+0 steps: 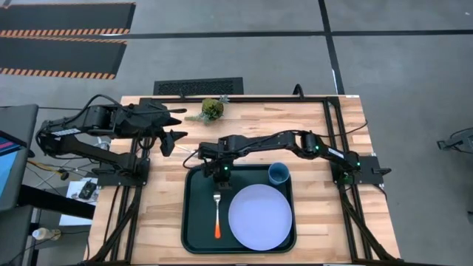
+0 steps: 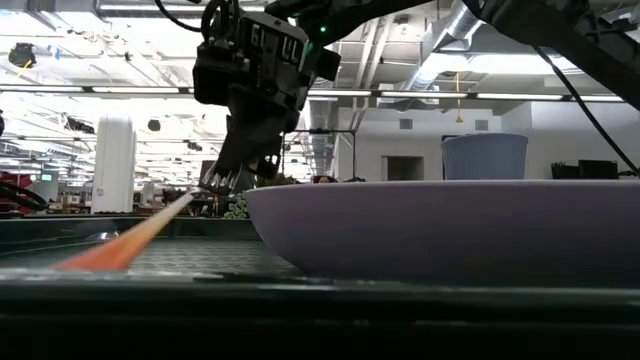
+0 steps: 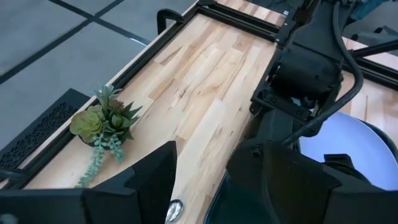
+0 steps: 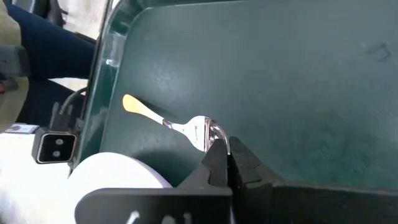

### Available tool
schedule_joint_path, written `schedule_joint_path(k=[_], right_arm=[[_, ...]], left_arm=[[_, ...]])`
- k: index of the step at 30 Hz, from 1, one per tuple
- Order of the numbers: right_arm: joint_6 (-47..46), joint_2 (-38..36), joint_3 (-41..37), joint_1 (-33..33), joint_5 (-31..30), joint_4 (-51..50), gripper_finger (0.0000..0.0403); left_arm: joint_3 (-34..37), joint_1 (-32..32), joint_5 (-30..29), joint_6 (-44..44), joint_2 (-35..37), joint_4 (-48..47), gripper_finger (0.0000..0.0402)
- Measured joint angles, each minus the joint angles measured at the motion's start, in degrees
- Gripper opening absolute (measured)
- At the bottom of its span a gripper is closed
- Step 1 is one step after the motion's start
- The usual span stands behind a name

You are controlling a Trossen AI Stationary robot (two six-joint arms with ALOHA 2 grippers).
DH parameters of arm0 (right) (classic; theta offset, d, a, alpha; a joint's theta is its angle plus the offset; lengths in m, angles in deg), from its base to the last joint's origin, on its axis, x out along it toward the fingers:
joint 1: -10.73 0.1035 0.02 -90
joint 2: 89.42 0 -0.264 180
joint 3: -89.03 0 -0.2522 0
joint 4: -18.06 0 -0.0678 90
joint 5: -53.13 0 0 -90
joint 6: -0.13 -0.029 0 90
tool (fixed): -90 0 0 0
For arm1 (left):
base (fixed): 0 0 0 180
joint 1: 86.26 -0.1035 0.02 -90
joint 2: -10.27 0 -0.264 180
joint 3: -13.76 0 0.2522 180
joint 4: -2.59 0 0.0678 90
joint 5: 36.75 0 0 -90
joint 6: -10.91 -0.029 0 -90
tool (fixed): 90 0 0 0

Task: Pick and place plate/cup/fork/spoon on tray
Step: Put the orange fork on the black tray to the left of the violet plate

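An orange-handled fork [image 1: 217, 213] is tilted over the dark tray [image 1: 194, 222], its tine end held up in the right gripper [image 1: 222, 174]. The lavender plate [image 1: 259, 217] and blue cup [image 1: 278, 174] sit to its right.

In the right wrist view the right gripper [image 4: 222, 155] hid the fork's [image 4: 186, 126] tine tips, and the picture's edge cut off the plate [image 4: 118, 171]. In the left wrist view the spoon [image 3: 173, 210] showed only its bowl between dark fingers.
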Motion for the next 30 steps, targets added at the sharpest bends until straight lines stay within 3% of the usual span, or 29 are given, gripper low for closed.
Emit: schedule_joint_path(k=[30], right_arm=[[-4.5,3.7,0.0,-0.3,-0.8,1.6,0.0014]], left_arm=[[0.0,0.0,-0.1,0.0,0.0,0.0,0.0225]])
